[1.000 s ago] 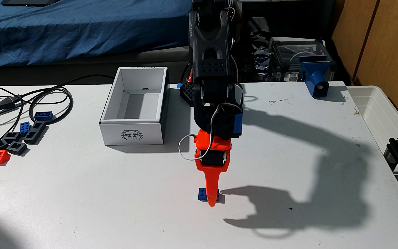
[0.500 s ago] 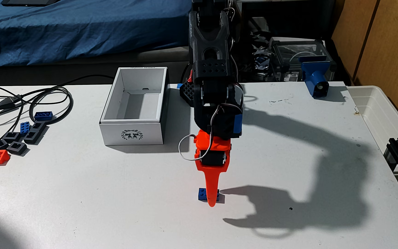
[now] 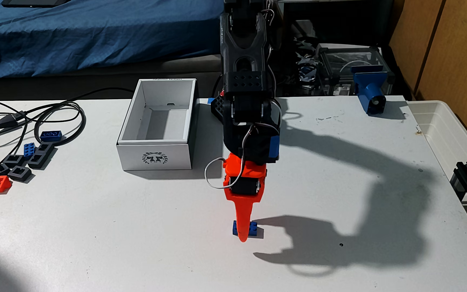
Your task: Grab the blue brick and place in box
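Right of and nearer the camera than the white cardboard box, the small bright blue studded plastic brick sits on the white surface, the orange end effector straddling its middle; closure unclear. Likely light, rigid, slick; pinch the long sides.

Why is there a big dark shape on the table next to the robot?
In the fixed view, that is the arm's shadow on the table: strong light from the left throws it rightward, sharp-edged, past the end effector and brick.
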You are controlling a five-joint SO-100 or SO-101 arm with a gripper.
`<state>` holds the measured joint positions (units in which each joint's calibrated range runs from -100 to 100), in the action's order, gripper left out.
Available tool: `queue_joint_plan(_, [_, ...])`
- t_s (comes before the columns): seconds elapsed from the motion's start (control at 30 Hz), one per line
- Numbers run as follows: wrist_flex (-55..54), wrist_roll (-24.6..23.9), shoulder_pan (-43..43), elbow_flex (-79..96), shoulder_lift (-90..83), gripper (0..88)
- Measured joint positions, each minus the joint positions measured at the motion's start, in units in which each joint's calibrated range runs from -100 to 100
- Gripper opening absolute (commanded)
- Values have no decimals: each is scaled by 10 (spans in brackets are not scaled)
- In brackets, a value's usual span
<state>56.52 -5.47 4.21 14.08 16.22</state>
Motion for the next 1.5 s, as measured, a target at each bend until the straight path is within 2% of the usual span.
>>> queue_joint_plan(0.5, [72, 1, 0, -12, 0, 230])
queue_joint_plan(1.23, [83, 1, 0, -34, 2, 230])
queue_joint_plan(1.5, [111, 1, 0, -108, 85, 230])
